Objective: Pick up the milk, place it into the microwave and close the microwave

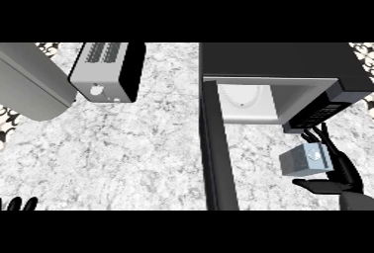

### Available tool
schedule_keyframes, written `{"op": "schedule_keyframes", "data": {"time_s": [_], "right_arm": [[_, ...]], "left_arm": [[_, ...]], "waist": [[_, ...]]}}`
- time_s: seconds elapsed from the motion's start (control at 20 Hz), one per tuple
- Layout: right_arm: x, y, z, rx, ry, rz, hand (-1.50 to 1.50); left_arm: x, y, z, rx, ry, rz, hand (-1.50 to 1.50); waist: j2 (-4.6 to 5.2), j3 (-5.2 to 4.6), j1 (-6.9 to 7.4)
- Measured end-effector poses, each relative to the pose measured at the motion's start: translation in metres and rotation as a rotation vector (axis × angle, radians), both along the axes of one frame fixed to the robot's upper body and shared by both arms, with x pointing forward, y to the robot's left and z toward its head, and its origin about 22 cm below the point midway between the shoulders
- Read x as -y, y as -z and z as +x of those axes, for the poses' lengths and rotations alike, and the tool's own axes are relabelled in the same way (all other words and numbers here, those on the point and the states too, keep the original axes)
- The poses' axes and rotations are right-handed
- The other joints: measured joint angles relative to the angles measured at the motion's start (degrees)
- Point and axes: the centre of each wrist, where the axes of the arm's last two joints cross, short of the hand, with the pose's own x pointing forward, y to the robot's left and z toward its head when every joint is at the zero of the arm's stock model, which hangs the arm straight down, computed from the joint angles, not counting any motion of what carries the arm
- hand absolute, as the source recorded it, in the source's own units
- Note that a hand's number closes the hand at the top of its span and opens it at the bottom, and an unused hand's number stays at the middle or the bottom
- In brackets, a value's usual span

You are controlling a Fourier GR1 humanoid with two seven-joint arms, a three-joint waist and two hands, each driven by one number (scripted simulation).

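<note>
At the lower left edge the left robot hand (18, 203) rests with its fingers straight and pointing up, holding nothing. Behind it, at the back of the worktop (131, 158), stand a grey appliance (29, 81) and a toaster (106, 71), both well apart from the work.

The microwave door (219, 163) stands wide open, seen edge-on and jutting towards me. The microwave (277, 59) behind it holds only its white turntable plate (245, 96) – no milk inside yet.

The milk (303, 160) is on the worktop, to the right of the door and just in front of the control panel (318, 114), not in front of the opening. The right robot hand (329, 187) has its fingers stretched out past the carton's far side and its thumb at the near side, not yet gripping.

The risk I see is in the line of travel. Pushed straight ahead, the carton would meet the panel rather than the cavity – it has to shift left first, and the door leaves little room on that side. A tilted carton could also catch the lower lip of the opening. Whether the carton is sealed I cannot tell.
</note>
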Motion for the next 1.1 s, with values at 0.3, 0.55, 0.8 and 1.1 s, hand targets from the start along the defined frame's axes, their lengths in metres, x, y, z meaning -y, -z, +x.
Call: {"op": "schedule_keyframes", "data": {"time_s": [0.3, 0.55, 0.8, 1.1], "right_arm": [[-0.014, 0.002, 0.001, 0.080, 0.049, -0.015, 1.50], [-0.024, 0.004, 0.003, 0.130, 0.112, 0.015, 1.50], [-0.029, -0.003, 0.006, 0.166, 0.102, 0.046, 1.50], [-0.023, -0.015, -0.001, 0.252, 0.159, 0.041, 1.50]], "left_arm": [[0.002, 0.005, 0.002, -0.001, -0.001, -0.004, -1.50], [-0.002, 0.005, 0.000, -0.006, -0.005, -0.014, -1.50], [-0.004, 0.004, -0.001, -0.005, -0.003, -0.014, -1.50], [-0.002, 0.006, -0.006, -0.008, 0.005, -0.019, -1.50]], "waist": [[0.23, 0.37, -0.63], [0.42, 0.57, -0.92], [0.38, 0.67, -1.21], [-0.04, 0.21, -0.87]]}}
